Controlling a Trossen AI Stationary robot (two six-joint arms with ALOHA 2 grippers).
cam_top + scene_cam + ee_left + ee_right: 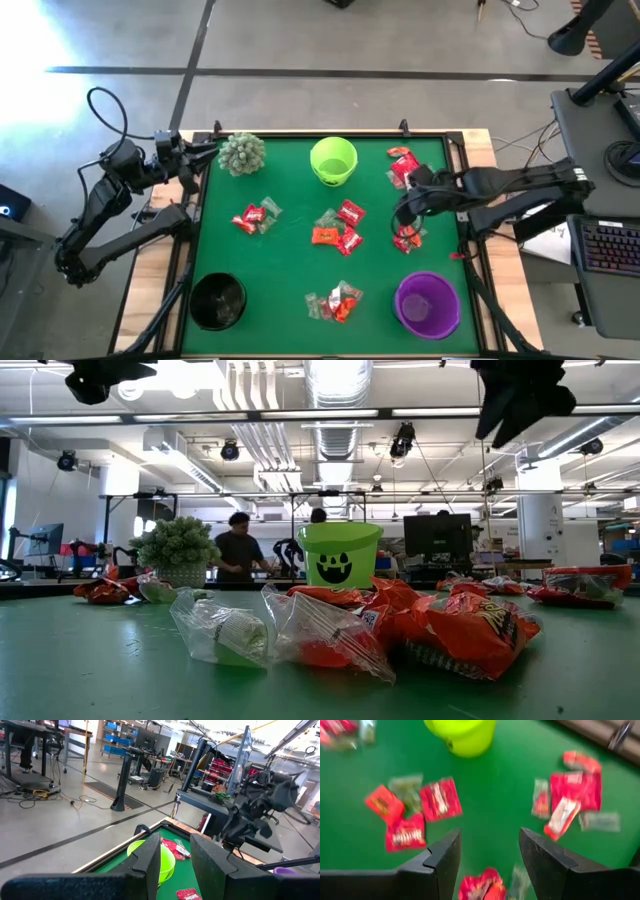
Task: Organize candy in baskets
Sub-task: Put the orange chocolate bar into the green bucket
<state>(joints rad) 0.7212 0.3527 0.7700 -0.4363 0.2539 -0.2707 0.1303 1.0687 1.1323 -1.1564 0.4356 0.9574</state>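
Candy [338, 238] scattered in clusters across green table [290, 250]. Lime basket [333, 160] top centre, black basket [218, 300] lower left, purple basket [428, 304] lower right. Right gripper [403, 213] right of centre over candy, fingers spread, empty. Left gripper [205, 152] upper left off mat, fingers apart, empty.

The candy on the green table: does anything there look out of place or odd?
Yes. The candy lies scattered in loose heaps on the green table, none visibly in a basket. The spiky plant near the lime green basket is no candy and no basket. The right tool hangs open above one heap.
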